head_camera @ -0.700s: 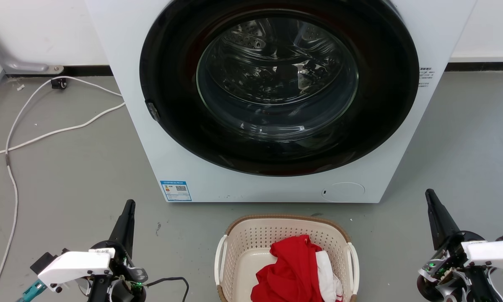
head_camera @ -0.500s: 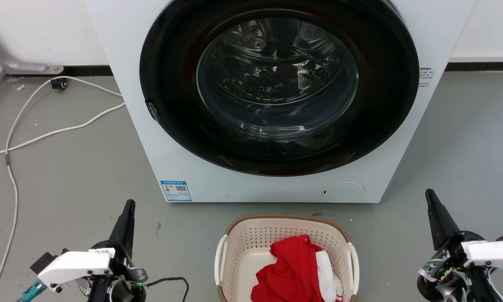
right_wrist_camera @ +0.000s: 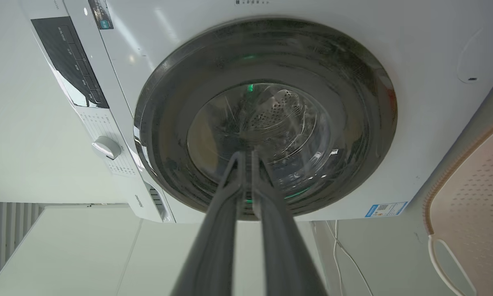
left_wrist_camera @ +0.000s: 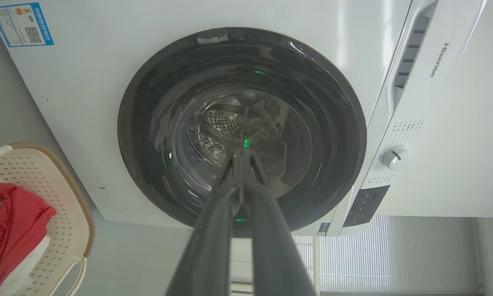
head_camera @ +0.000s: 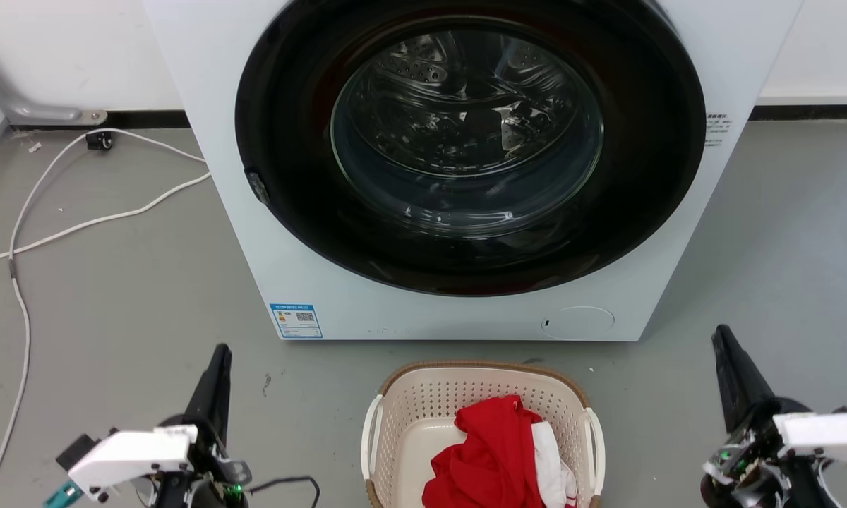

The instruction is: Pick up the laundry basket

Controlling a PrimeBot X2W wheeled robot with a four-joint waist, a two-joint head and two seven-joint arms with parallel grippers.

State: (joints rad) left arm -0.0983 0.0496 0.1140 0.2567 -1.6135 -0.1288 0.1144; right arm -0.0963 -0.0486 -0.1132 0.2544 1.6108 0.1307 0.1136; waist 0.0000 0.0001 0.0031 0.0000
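Head view – laundry basket (head_camera: 430, 398) sits between left claw (head_camera: 220, 351) and right claw (head_camera: 718, 333) – both pinched together.

Basket (head_camera: 430, 398): near end cut off by bottom edge in head view, red cloth (head_camera: 490, 451) hides much of its floor, and in both wrist views a side edge cuts it. Washer (head_camera: 289, 282) top runs off head view's upper edge. Print on blue label (head_camera: 296, 321) too small to read.
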